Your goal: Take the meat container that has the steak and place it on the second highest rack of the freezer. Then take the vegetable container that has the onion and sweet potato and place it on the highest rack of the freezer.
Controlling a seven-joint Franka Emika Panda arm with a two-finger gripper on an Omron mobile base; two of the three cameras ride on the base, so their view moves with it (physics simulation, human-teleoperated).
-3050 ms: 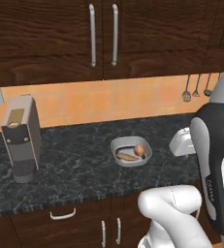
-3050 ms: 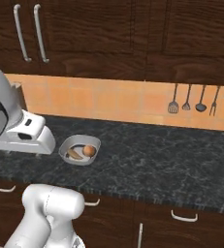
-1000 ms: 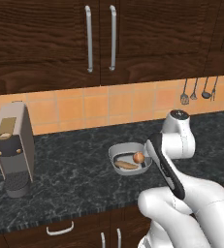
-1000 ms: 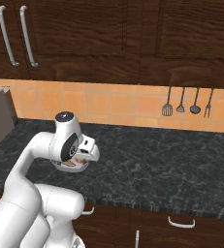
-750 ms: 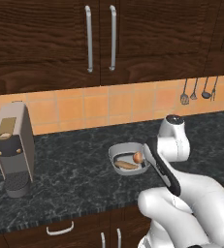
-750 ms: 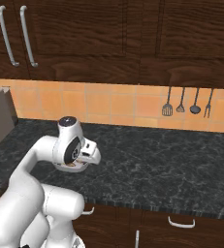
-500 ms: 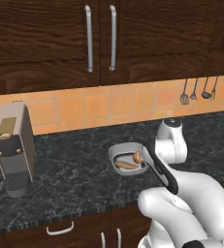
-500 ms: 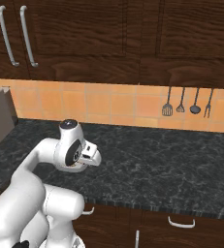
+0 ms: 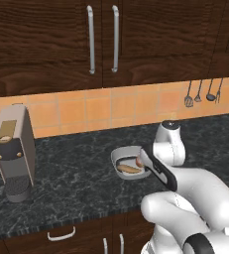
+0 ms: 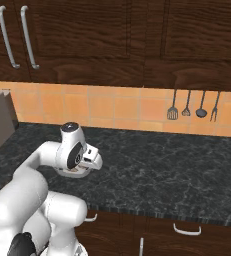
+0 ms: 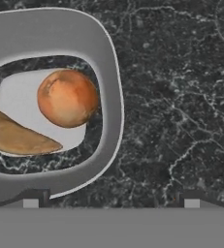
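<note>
While the claw (image 11: 111,203) hovers spread wide over the vegetable container (image 11: 111,92), it should straddle the rim beside the onion (image 11: 67,98), then close.

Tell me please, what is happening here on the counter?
A white robot arm is reaching down over a grey vegetable container that sits on the dark counter. Inside it lie the onion and the sweet potato. The tool is open and hangs right above the container's rim, with one fingertip over the rim and the other over bare counter. Nothing is gripped yet. A coffee machine stands farther left.
</note>
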